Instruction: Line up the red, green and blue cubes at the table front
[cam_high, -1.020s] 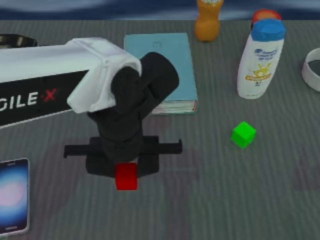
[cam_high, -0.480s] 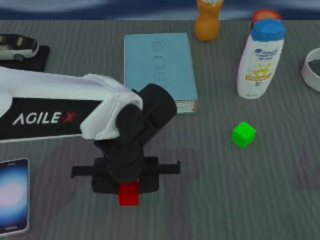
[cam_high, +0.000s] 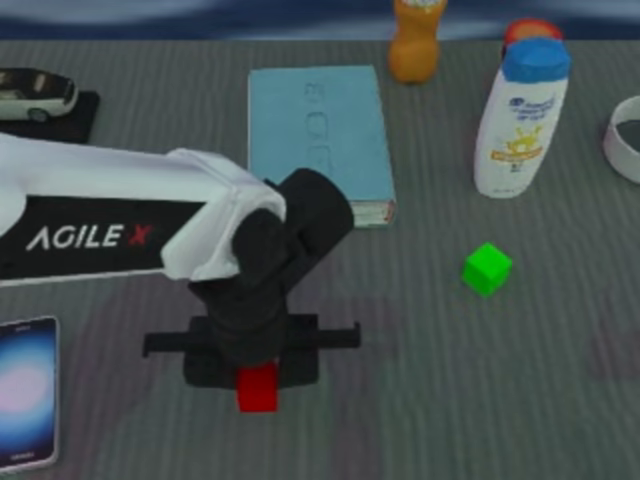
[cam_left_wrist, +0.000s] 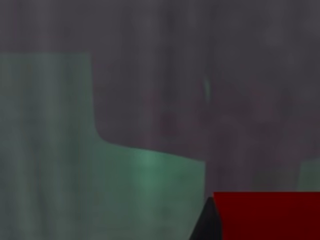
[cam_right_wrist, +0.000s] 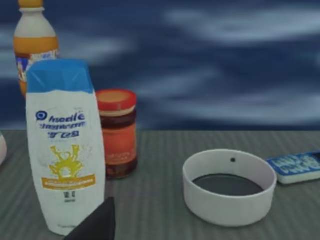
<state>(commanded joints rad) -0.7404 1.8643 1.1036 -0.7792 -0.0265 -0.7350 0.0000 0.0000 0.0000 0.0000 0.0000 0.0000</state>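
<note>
my left gripper sits low at the table's front left, fingers closed on the red cube; the cube fills a corner of the left wrist view. since half a second ago nothing has shifted; a second ago arm and cube were slightly higher up the view. green cube lies well apart to the right. blue cube not visible. book, white bottle, phone, toy car on the ribbed grey top. right gripper: cannot tell.

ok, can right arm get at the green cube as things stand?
Probably yes. The green cube sits alone on bare table, right of centre; the left gripper is busy at the red cube, well clear.
</note>
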